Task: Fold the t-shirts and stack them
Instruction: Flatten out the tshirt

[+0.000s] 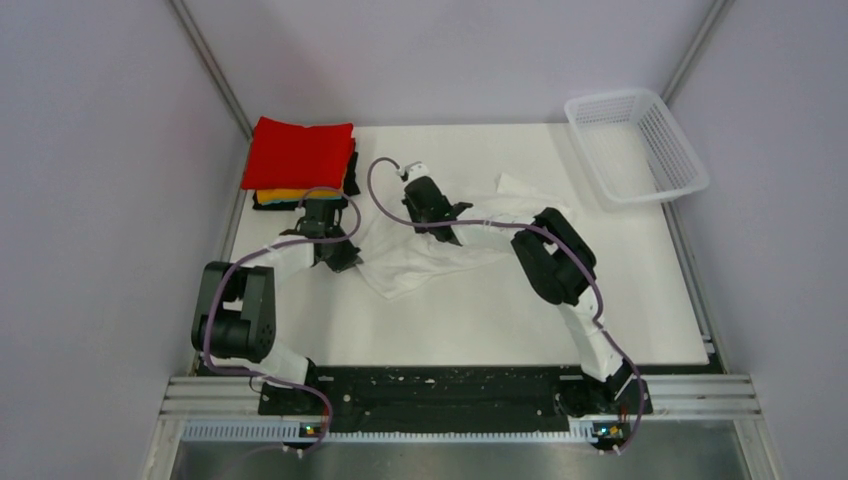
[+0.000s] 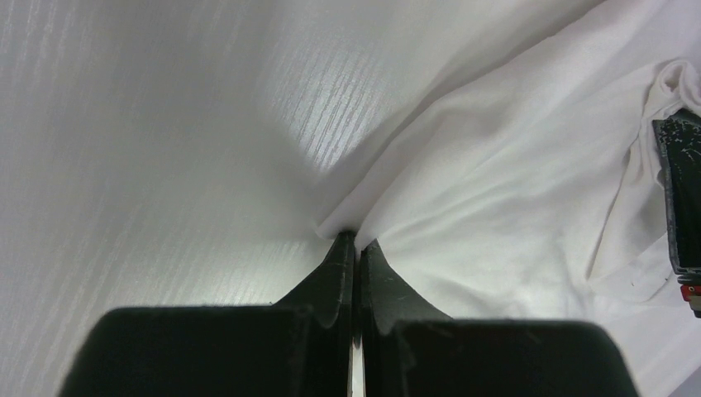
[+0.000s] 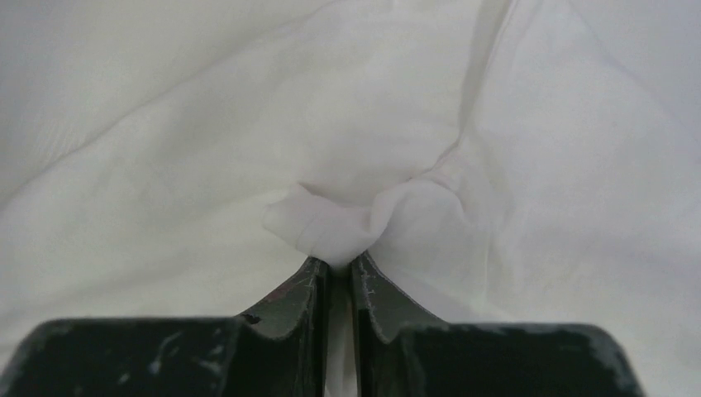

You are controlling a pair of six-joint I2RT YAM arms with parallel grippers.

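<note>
Two grippers: both clamped on one white t-shirt (image 1: 410, 268), so that the cloth can be drawn out between them.
Left gripper (image 2: 357, 241): jaws pressed together on a corner of the shirt's edge, low against the table (image 1: 500, 325).
Right gripper (image 3: 337, 263): jaws nipped on a small bunched fold, with the cloth puckering around the pinch.
Shirt position: crumpled and unfolded at mid-table, lying between the two arms.
Grip purpose: two separated holds probably serve to spread the shirt flat before folding.
Folded stack: red t-shirt (image 1: 300, 152) on top, orange-yellow t-shirt (image 1: 280, 196) under it and black t-shirt (image 1: 351, 178) showing at the side; far-left corner, near the left arm's pinch, and the likely destination.
Mesh basket (image 1: 668, 142): far-right corner, well apart.
</note>
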